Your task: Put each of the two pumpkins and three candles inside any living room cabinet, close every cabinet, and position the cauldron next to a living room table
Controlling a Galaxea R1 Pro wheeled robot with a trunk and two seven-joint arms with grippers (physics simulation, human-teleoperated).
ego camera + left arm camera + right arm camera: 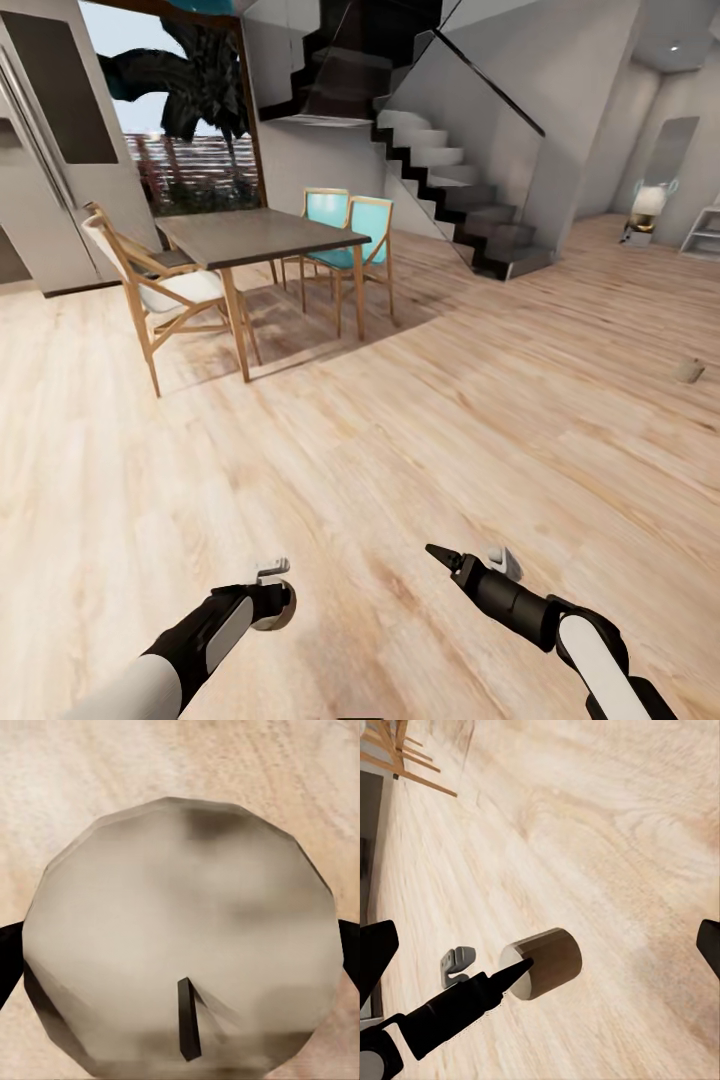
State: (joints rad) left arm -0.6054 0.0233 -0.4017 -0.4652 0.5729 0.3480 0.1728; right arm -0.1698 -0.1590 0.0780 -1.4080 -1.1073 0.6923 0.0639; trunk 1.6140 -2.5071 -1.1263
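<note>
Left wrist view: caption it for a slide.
Grey-brown candle, dark wick up, held close between the left gripper's black fingers over the light wood floor.

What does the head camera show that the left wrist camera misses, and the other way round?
The head view adds the room: a dining table, turquoise chairs, a staircase, the open right hand, and what looks like a far candle lying on the floor. The left wrist view adds a close look at the held candle's flat end and dark wick. Both share the held candle gripped in the left hand, and the pale wooden floor.
</note>
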